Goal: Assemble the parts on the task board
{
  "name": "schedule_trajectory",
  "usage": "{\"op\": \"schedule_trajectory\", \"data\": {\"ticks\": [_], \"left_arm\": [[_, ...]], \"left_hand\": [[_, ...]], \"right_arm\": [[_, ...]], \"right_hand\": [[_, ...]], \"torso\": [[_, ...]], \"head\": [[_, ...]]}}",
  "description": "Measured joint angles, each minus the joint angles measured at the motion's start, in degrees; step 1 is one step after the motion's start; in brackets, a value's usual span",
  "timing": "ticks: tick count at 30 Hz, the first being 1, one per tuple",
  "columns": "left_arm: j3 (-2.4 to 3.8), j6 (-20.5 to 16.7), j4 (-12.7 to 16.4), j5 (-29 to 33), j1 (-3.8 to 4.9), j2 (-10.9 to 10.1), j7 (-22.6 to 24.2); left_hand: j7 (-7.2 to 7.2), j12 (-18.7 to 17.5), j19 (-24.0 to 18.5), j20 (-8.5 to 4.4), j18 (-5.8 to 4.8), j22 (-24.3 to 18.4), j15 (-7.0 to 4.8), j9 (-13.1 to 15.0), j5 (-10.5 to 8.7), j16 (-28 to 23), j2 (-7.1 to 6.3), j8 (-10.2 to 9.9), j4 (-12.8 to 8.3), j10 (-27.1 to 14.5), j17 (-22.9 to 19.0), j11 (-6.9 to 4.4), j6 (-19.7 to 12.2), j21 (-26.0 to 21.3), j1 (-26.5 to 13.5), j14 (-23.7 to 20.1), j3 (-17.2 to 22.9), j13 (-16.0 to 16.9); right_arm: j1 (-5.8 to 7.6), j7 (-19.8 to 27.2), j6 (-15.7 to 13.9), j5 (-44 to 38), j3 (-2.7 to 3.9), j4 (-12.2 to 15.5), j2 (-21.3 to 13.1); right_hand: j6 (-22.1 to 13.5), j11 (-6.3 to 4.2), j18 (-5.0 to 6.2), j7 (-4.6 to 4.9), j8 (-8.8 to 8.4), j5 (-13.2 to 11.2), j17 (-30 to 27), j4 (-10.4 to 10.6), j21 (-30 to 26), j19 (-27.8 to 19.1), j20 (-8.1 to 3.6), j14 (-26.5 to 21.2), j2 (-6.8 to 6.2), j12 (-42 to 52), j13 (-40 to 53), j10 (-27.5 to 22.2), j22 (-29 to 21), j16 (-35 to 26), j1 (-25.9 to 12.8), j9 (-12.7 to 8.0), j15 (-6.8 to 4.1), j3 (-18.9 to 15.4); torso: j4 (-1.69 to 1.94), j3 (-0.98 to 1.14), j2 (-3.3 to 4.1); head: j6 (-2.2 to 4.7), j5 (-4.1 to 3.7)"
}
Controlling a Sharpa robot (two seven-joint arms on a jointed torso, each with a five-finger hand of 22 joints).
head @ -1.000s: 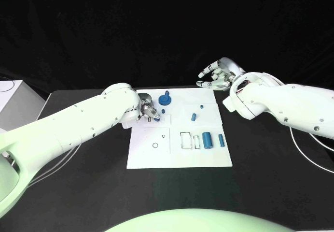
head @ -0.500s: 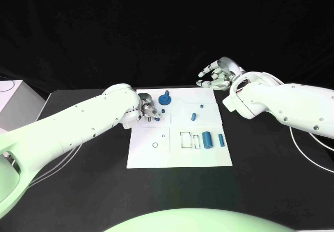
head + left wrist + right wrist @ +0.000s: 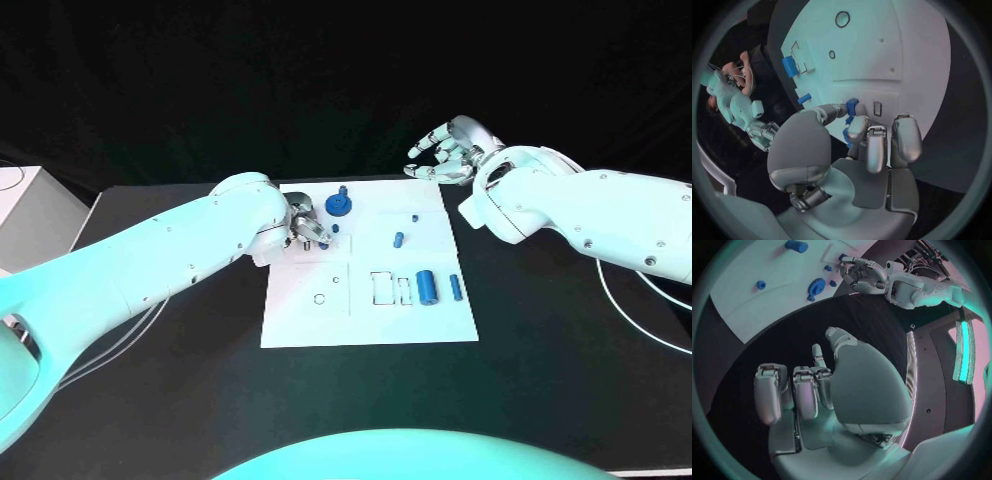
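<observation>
- At the board's ten o'clock, our left hand pinches a small blue part, seemingly seating it.
- Our right hand hovers off the one o'clock corner, fingers loosely apart, empty.
- Next: press down squarely, then release.

Right robot hand stayed still, just off the task board's far corner, fingers spread as before. Left robot hand edged slightly toward the blue gear part. Parts unmoved.
</observation>
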Motion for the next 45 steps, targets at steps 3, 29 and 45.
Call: {"op": "schedule_trajectory", "data": {"ticks": [3,29,45], "left_arm": [[0.01,0.01,-0.11,0.01,0.01,0.05,0.00],[0.02,0.10,-0.13,-0.60,0.01,-0.12,0.03],[0.12,0.05,2.27,-0.94,-0.25,-2.06,0.03]], "left_hand": [[-0.51,0.00,0.00,0.00,0.00,0.00,-0.11,2.53,-0.14,0.00,-0.07,-0.61,-0.38,0.18,0.00,-0.03,0.78,0.00,-0.08,0.11,-0.38,0.00],[-3.90,-0.01,0.41,-0.41,0.01,-0.04,-0.40,4.80,-8.73,0.00,1.13,-4.06,4.66,-0.27,0.00,-0.89,5.53,-0.23,2.05,-0.19,-12.53,0.54],[-3.72,-0.01,0.41,-0.41,0.00,-0.04,-0.40,5.80,-10.09,0.00,0.93,-4.75,7.67,-0.50,0.00,-0.66,5.75,-0.23,0.76,-0.19,-17.55,0.70]], "right_arm": [[0.00,0.00,0.00,0.00,0.00,0.01,-0.03],[-0.01,0.01,-0.07,-0.02,0.00,0.07,-0.25],[-0.10,0.04,-0.10,0.00,0.00,0.02,-0.40]], "right_hand": [[0.00,0.00,0.00,0.00,0.00,0.00,0.00,0.00,0.00,0.00,0.00,0.00,0.00,0.00,0.00,0.00,0.00,0.00,0.00,0.00,0.00,0.00],[-0.18,0.00,0.00,0.18,0.00,0.00,0.00,-0.16,0.00,0.00,0.00,0.00,0.00,-0.21,0.00,0.00,-0.02,0.00,0.00,-0.01,0.00,0.16],[-0.18,0.00,0.00,0.18,0.00,0.00,0.00,-0.16,0.00,0.00,0.00,0.00,0.00,-0.20,0.00,0.00,0.02,0.00,0.00,-0.01,0.00,0.16]], "torso": [[0.01,-0.03,0.00],[0.05,-0.04,-0.08],[0.07,-0.07,-0.09]], "head": [[-0.09,-0.08],[-0.13,-0.05],[0.25,-0.08]]}}
